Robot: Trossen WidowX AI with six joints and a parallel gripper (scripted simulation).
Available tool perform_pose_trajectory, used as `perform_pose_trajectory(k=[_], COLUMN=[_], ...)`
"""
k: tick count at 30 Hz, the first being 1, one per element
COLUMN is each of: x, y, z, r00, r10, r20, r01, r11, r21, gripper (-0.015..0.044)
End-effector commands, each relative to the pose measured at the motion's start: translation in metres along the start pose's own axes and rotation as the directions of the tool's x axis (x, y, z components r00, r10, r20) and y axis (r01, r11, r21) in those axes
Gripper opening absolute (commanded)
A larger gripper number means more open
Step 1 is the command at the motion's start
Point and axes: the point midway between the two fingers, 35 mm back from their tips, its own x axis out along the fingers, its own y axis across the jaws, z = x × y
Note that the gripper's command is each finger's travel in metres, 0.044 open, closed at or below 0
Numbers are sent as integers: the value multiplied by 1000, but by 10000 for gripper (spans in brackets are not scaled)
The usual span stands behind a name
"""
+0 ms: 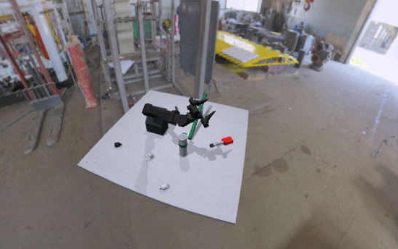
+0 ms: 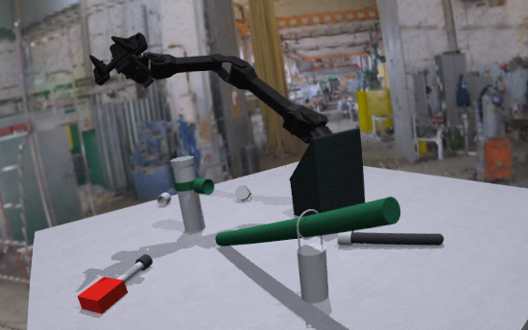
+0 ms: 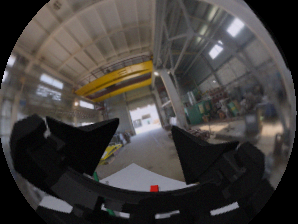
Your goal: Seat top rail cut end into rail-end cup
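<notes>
The gripper, spread and holding nothing, hangs high on the outstretched arm, while the green rail slants through its loop toward the surface's far edge from the post, unseated, so approaching and grasping it seems next.

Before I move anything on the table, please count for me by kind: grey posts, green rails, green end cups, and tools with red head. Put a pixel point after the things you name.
Grey posts: 2 (big post (image 1: 183, 151) (image 2: 192, 211), short post (image 2: 313, 275))
Green rail (image 1: 195, 127) (image 2: 259, 231): 1
Green end cup (image 1: 184, 134) (image 2: 205, 186): 1
Red-headed tool (image 1: 227, 140) (image 2: 103, 294) (image 3: 154, 188): 1
Total: 5
</notes>
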Motion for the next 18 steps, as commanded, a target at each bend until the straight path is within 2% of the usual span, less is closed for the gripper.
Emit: perform_pose_trajectory(k=[1, 6, 10, 14, 18], x=[2, 37, 53, 62, 58], y=[0, 12, 28, 54, 85], z=[-2, -72, -122, -181, -238], r00=[1000, 977, 931, 844, 716], r10=[-4, -95, -142, -183, -226], r20=[-6, -191, -336, -504, -661], r01=[4, 128, 227, 342, 452], r11=[1000, 978, 947, 908, 871], r21=[7, 167, 228, 242, 191], gripper=[426, 440, 440, 440, 440])
